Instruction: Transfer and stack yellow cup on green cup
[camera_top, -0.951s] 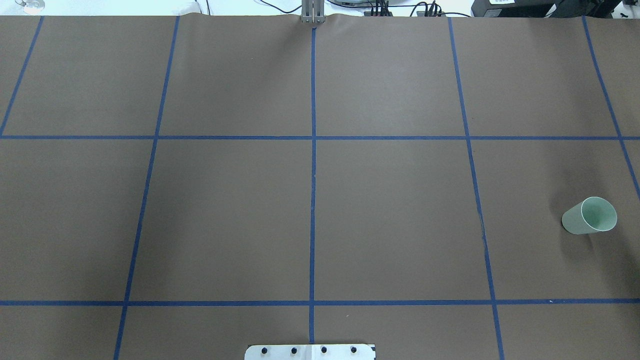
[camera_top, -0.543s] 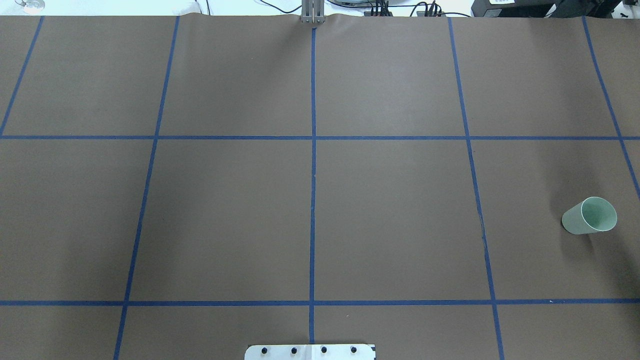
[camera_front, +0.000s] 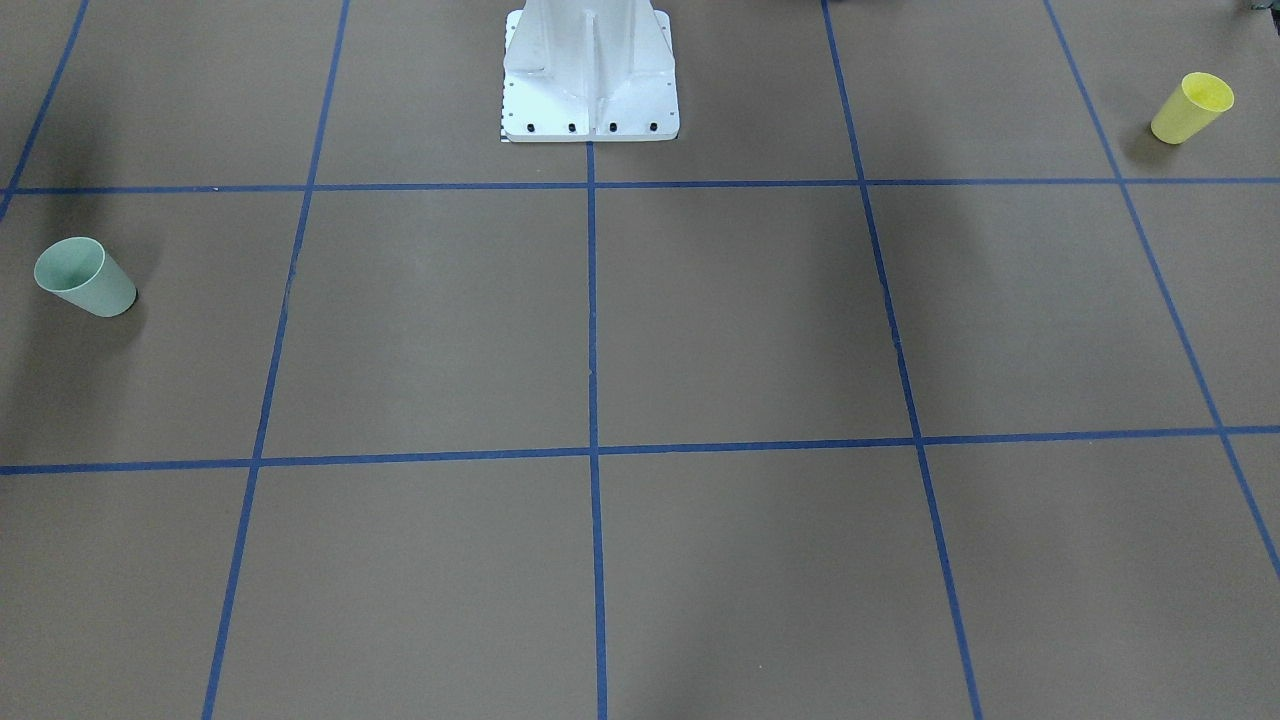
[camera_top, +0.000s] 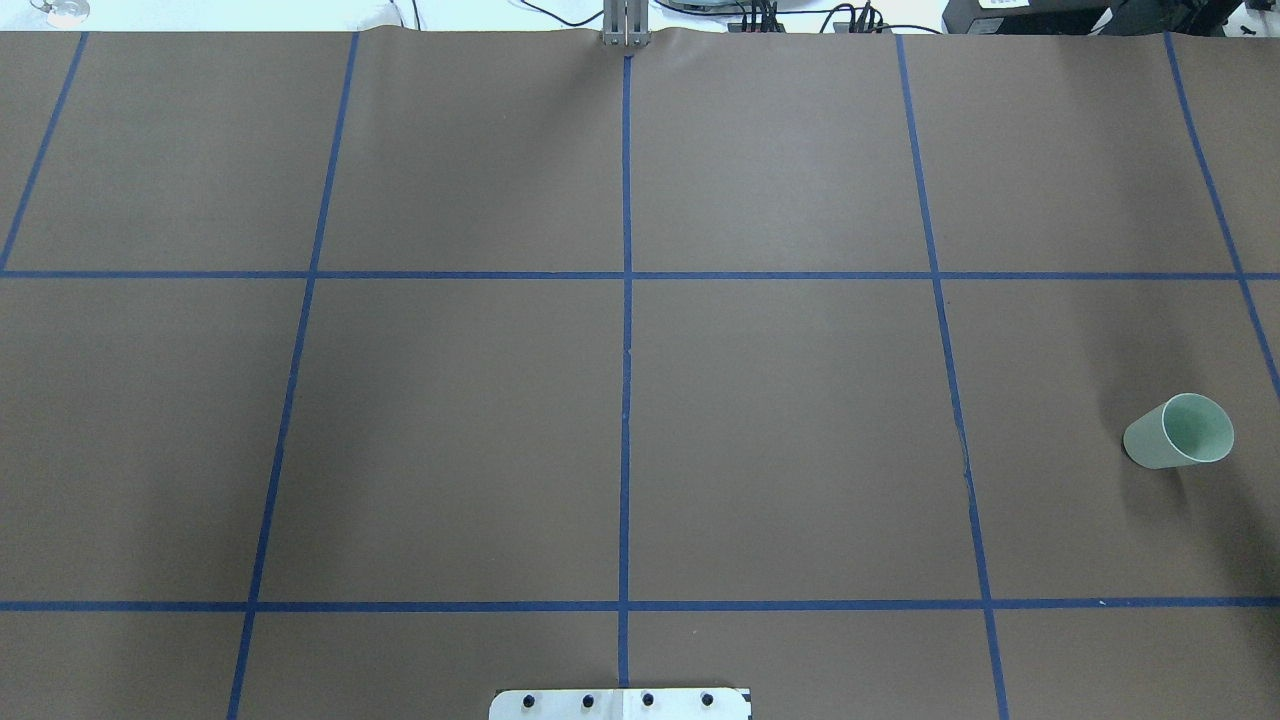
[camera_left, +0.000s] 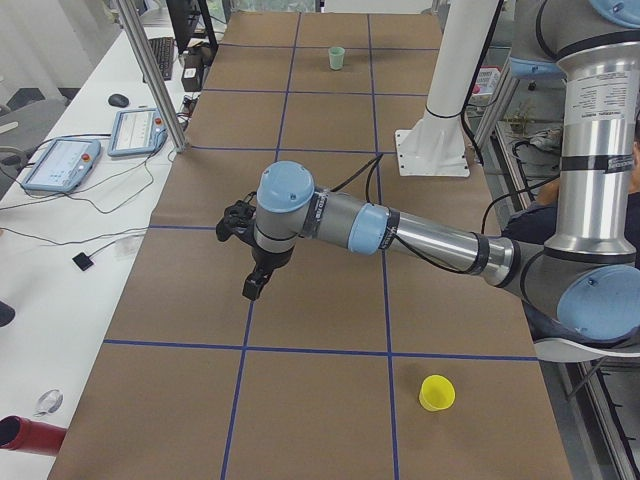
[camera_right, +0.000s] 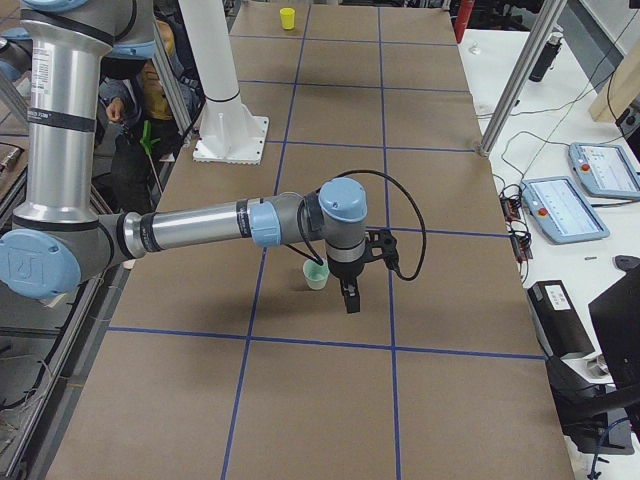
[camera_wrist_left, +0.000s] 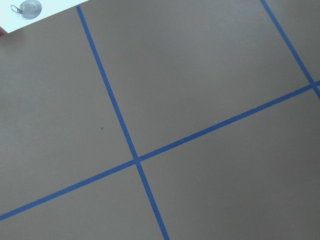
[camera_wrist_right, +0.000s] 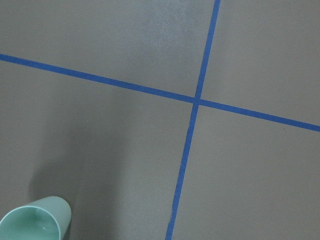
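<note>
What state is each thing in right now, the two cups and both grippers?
yellow cup: upright, mouth up, empty, not stacked.
green cup: upright, mouth up, empty.
left gripper: in the air, holding nothing; open or shut cannot be told.
right gripper: in the air near the green cup, not gripping it; open or shut cannot be told.

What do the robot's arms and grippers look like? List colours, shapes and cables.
Both the left arm and right arm are silver tubes with light-blue joint caps and black bands. The left gripper and right gripper are black. A black cable loops beside each wrist.
</note>
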